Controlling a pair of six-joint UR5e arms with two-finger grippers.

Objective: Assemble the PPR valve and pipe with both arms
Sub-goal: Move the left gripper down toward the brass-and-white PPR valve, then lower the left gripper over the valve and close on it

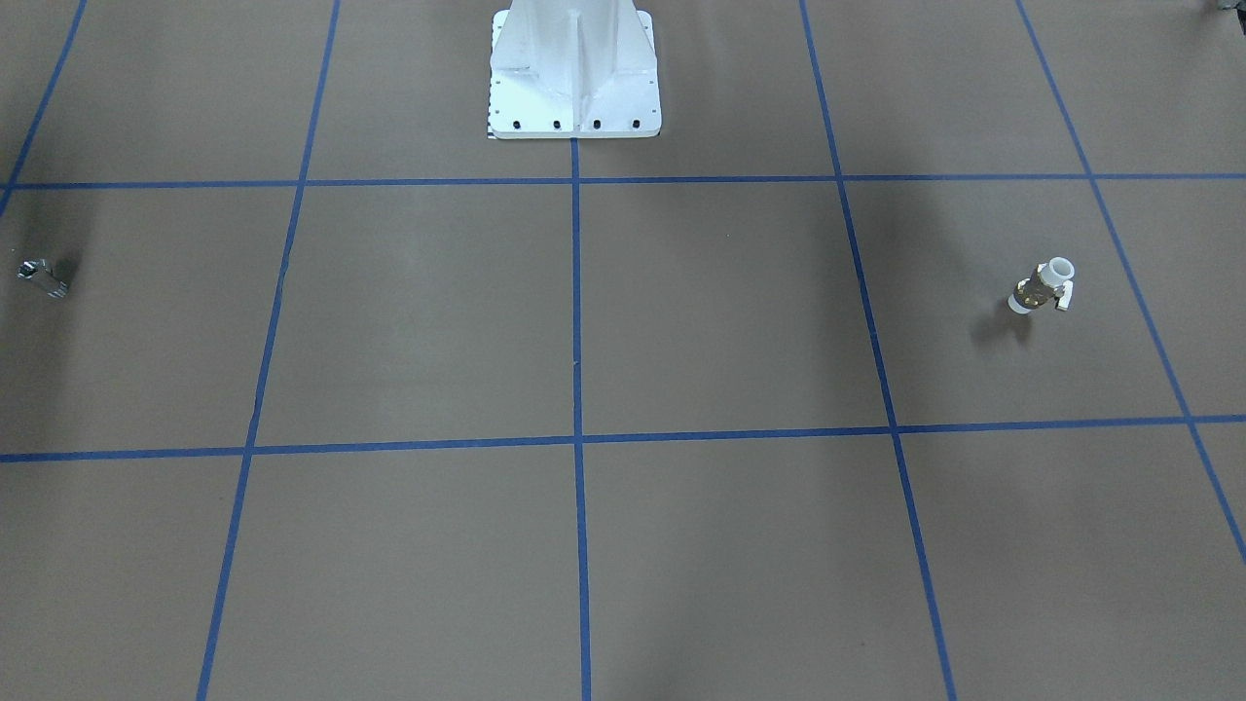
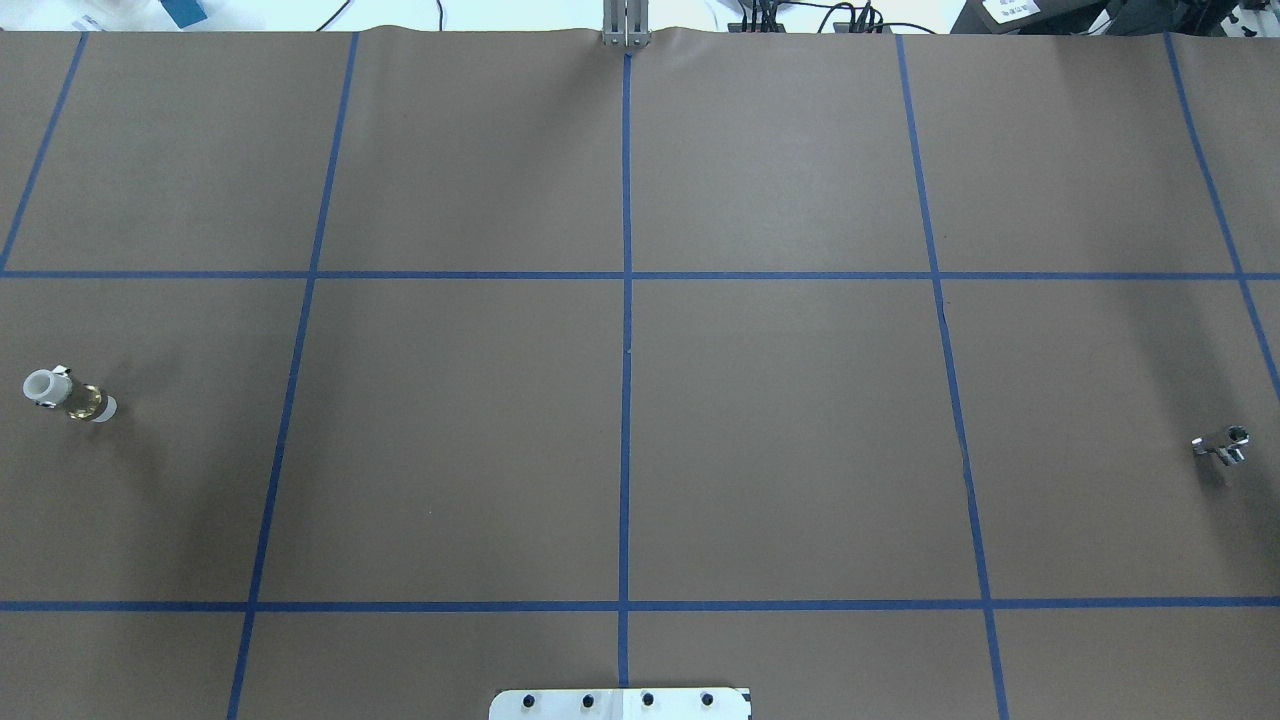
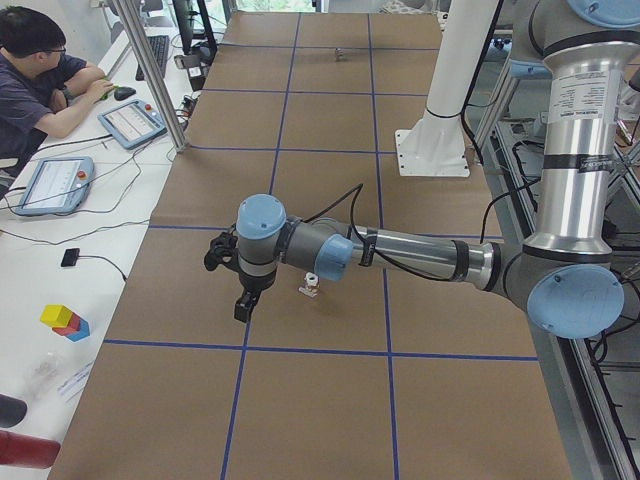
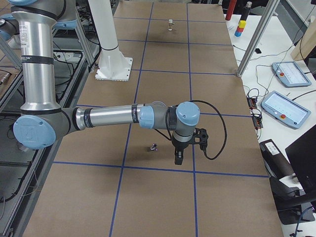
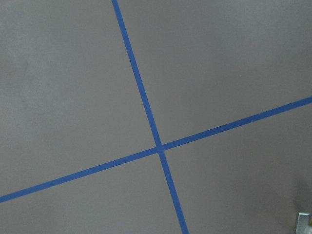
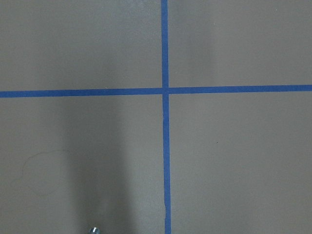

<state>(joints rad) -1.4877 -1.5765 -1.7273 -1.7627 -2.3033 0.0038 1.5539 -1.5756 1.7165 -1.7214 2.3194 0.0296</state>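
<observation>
Valve [image 2: 68, 395] and pipe [image 2: 1225, 445] are being shown well apart on the table [image 2: 780, 450]: the valve near its left end, the pipe near its right end, as reckoned from the robot. Neither is being touched.

The left gripper [image 3: 243, 306] is being held above the table close to the valve, which is placed lower and toward the robot's side of it in the left side view. The right gripper [image 4: 177, 157] is being held in the same way near the pipe, which is also placed lower and toward the robot's side. Each part is thus being offered to its nearer arm, the valve to the left and the pipe to the right. Both grippers are being pointed downward, but they are being shown in the side views only. Their fingers are spread.

The valve is judged to be standing on one collar, its long axis upright. An open white plastic collar is being turned upward above a brass-coloured middle, and a small pale handle is being carried out to one side. The pipe is being seen as a short, shiny, silvery cylinder with an open end; how its axis is lying cannot be told. The table is being covered by matt brown paper crossed by blue tape lines [image 2: 625, 300].
</observation>
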